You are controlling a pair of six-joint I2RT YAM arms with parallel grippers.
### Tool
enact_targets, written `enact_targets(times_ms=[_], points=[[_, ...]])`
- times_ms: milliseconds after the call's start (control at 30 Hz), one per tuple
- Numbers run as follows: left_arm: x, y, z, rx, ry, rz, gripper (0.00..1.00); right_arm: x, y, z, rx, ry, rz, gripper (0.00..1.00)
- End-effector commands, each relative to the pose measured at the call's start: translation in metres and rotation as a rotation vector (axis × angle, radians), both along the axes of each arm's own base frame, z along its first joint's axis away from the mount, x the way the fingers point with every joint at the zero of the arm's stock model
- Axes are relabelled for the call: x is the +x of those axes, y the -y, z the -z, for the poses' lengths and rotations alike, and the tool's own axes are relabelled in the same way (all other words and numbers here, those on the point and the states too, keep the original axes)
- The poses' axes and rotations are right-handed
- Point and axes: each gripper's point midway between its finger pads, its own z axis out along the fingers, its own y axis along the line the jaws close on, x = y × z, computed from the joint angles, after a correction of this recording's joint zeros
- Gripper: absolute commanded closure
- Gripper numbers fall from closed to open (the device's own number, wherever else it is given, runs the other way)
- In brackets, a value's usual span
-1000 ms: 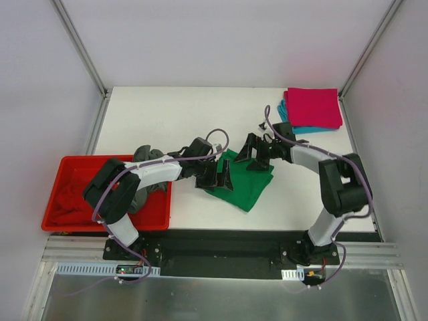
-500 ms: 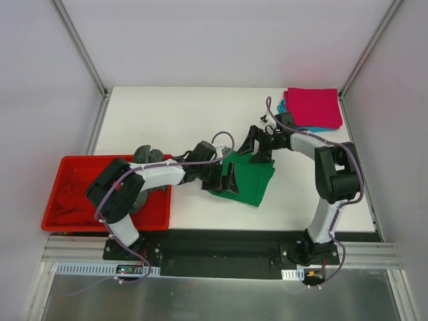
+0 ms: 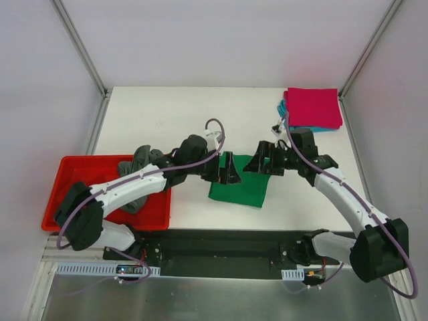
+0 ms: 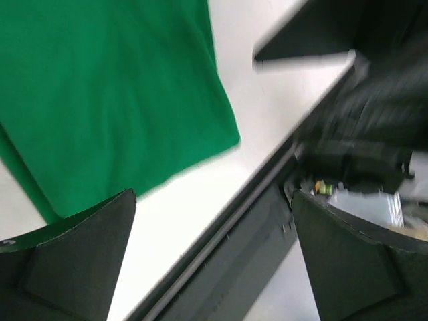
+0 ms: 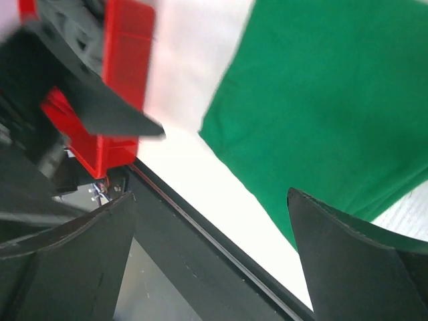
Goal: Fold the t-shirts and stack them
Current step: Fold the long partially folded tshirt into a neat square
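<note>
Green t-shirt (image 3: 239, 190) flat on table (image 3: 167, 114), left gripper (image 3: 228, 168) and right gripper (image 3: 262, 163) over it, both jaws apart

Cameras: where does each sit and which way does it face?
Top external: above, behind the bases, looking down on the table; both arms, left pincer and right pincer at the green shirt.
Left wrist: on left arm, facing down past own fingers at shirt.
Right wrist: on right arm, facing down past own fingers at shirt, red tray.
Shared: all show the shirt.
</note>
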Motion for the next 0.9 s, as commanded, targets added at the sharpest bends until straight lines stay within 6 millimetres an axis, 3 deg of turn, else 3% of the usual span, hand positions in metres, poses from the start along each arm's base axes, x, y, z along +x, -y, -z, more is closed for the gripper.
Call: enact_targets(times_ms=[0,133,233,400,500,700,800,867], points=[[0.064,0.005,0.001,0.010,0.003,-0.061,0.01,-0.001,-0.002,0.031,0.031,-0.070,0.056,0.04],[0.106,0.025,0.016,-0.018,-0.074,-0.028,0.01,-0.002,-0.005,0.048,0.012,-0.100,0.007,0.04],[0.122,0.038,0.023,-0.044,-0.102,0.010,0.01,0.002,-0.004,0.063,-0.013,-0.132,-0.015,0.04],[0.154,0.032,0.059,0.011,-0.139,-0.073,0.01,0.005,0.005,0.098,-0.054,-0.217,0.004,0.04],[0.163,0.029,0.083,0.039,-0.178,-0.090,0.01,0.005,0.015,0.118,-0.078,-0.268,0.026,0.04],[0.152,-0.001,0.135,0.190,-0.291,-0.181,0.01,0.007,0.028,0.142,-0.111,-0.328,0.067,0.04],[0.147,-0.004,0.129,0.181,-0.296,-0.176,0.01,0.010,0.031,0.134,-0.128,-0.304,0.063,0.04],[0.152,0.003,0.100,0.133,-0.244,-0.152,0.01,0.016,0.033,0.110,-0.136,-0.239,0.062,0.04]])
